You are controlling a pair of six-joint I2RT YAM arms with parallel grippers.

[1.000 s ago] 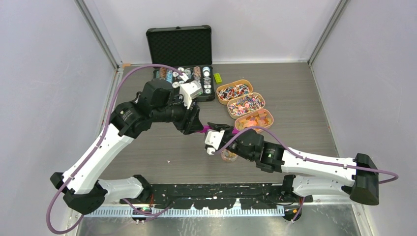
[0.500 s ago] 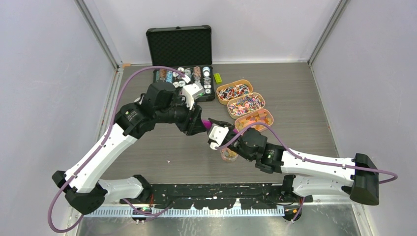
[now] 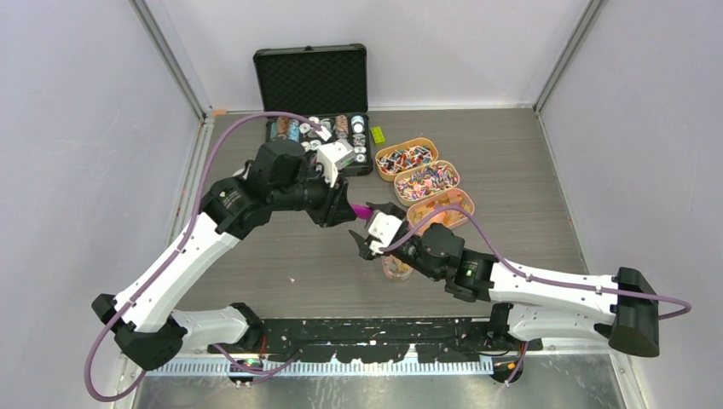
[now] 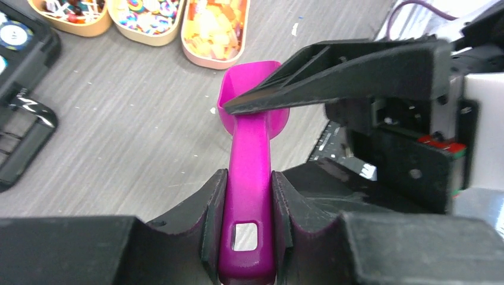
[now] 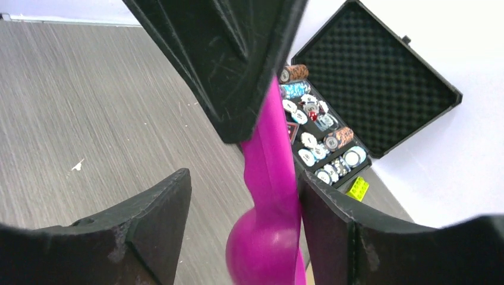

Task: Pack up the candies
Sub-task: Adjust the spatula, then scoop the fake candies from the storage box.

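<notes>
- Left fingers point(image 4: 213, 221): clamped on the handle of the magenta scoop point(image 4: 249, 178).
- Right fingers point(image 5: 156, 221): spread, scoop bowl between them.
- Candies point(image 4: 217, 27): in three oval trays point(image 4: 205, 62) on the worktop point(image 4: 119, 136), apart from all fingers.

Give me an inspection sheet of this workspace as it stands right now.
Surface: grey wood-grain table, a few white specks.
Job's things: candies in three oval trays; pink scoop; small cup under the right arm.
Clutter: chip case, open; yellow-green block.
Grippers: left gripper jaws shut on the scoop handle; right gripper jaws open around its bowl.
Cables: purple cables loop over both arms.
Surroundings: plain pale walls.
</notes>
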